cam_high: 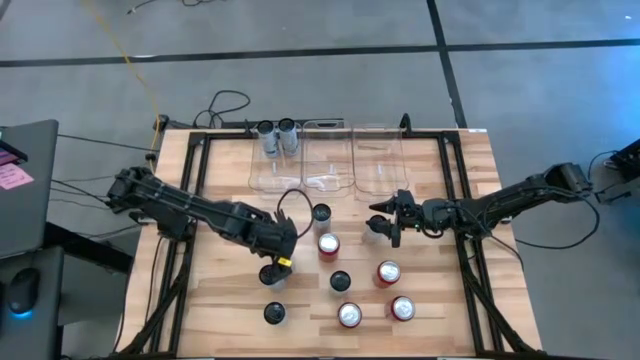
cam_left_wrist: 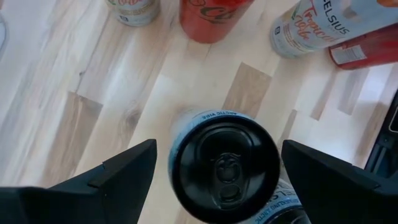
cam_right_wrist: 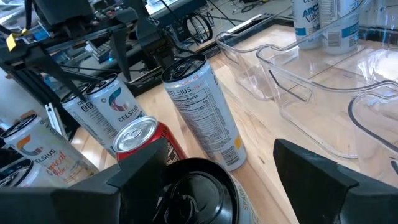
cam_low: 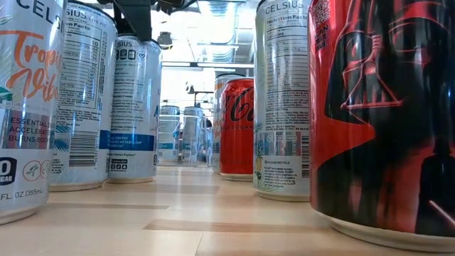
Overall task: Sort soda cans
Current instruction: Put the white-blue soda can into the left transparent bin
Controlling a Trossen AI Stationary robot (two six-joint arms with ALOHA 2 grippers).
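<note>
My left gripper (cam_high: 272, 262) (cam_left_wrist: 217, 149) is open, pointing down over a silver soda can with a black top (cam_left_wrist: 224, 167); its fingers stand on either side without touching. My right gripper (cam_high: 381, 222) (cam_right_wrist: 221, 146) is closed around another dark-topped can (cam_right_wrist: 199, 186) near the table's middle, fingers against it. Other cans stand upright on their bases: red ones (cam_high: 329, 243) (cam_high: 388, 272) (cam_high: 403, 308) (cam_high: 349, 315), dark-topped ones (cam_high: 321, 213) (cam_high: 340, 281) (cam_high: 275, 313). Two silver cans (cam_high: 277, 134) stand in the left clear bin.
Three clear plastic bins (cam_high: 328, 165) sit side by side at the table's far edge; the middle and right ones hold no cans. A black frame rail (cam_high: 455, 200) runs along the table's sides. Cables (cam_high: 225, 105) lie beyond the far-left corner. Bare wood shows at the near-left part of the table.
</note>
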